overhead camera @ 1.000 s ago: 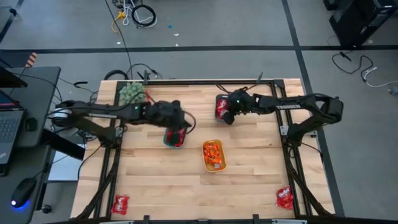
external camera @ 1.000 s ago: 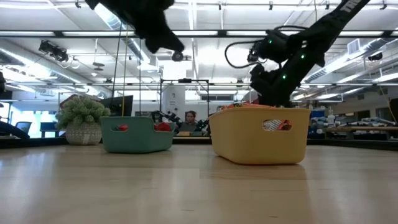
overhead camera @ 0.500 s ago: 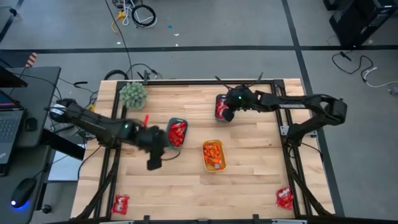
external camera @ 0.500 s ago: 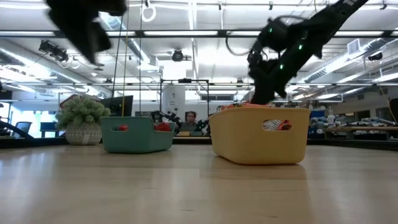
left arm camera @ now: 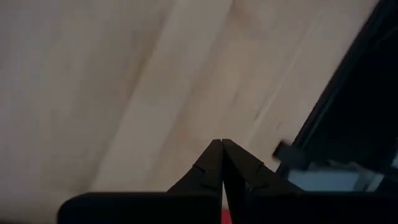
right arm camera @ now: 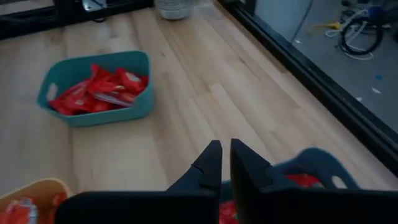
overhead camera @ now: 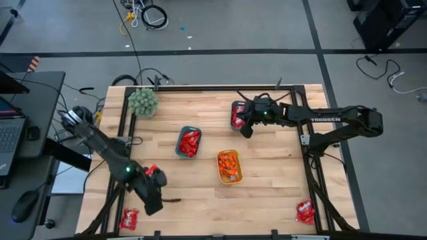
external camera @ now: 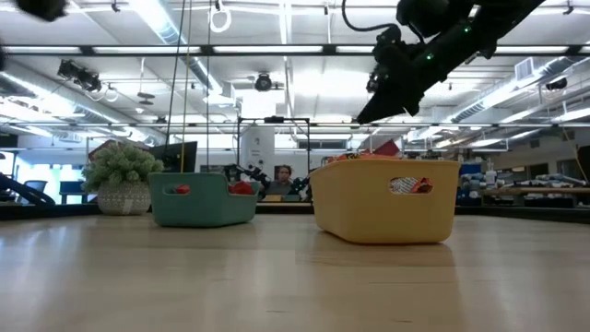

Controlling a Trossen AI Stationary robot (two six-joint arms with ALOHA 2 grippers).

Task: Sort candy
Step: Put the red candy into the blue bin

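Note:
My left gripper [overhead camera: 157,200] hangs shut over bare wood near the table's near left corner, close to a red candy bag [overhead camera: 129,218]; its fingertips [left arm camera: 222,147] meet with nothing seen between them. My right gripper [overhead camera: 243,130] hovers above the near end of the blue tray [overhead camera: 237,113], its fingers [right arm camera: 225,149] drawn together to a thin slit with nothing seen between them. Red candies fill the teal tray [overhead camera: 188,142], also seen from the right wrist [right arm camera: 93,87]. Orange candies lie in the yellow tray [overhead camera: 229,167].
The fuzzy green plant [overhead camera: 143,102] stands at the far left corner. A second red bag [overhead camera: 305,212] lies at the near right corner. Black frame rails run along the table's edges. Bare wood lies between the trays and the near edge.
My left arm has swung from above the teal tray toward the near left corner, ending close to the red bag. My right gripper has risen from the blue tray, behind the yellow tray in the low view, to well above it.

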